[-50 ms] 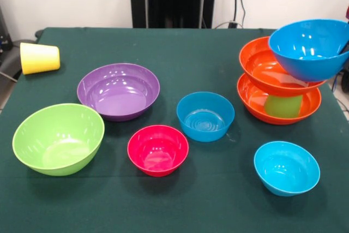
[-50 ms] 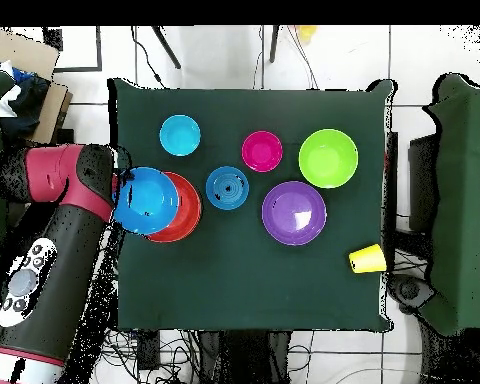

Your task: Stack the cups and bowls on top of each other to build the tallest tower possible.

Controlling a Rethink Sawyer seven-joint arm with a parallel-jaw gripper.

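At the right of the front view stands the tower: an orange bowl (image 1: pixel 253 99) holds a light green cup (image 1: pixel 283 106), a second orange bowl (image 1: pixel 262 69) rests tilted on the cup, and a blue bowl (image 1: pixel 308 47) sits tilted on top. From overhead the top blue bowl (image 2: pixel 146 200) covers most of the orange bowls (image 2: pixel 187 215). My red arm (image 2: pixel 69 185) reaches in from the table's side, and my gripper (image 2: pixel 117 195) is at this bowl's rim, mostly hidden. A yellow cup (image 1: pixel 39 58) lies on its side at the far left.
Loose on the green table (image 1: pixel 180 47) are a purple bowl (image 1: pixel 118 90), a lime green bowl (image 1: pixel 58 137), a pink-red bowl (image 1: pixel 158 149), a blue bowl (image 1: pixel 205 115) and a small cyan bowl (image 1: pixel 286 167). The tower stands close to the table's edge.
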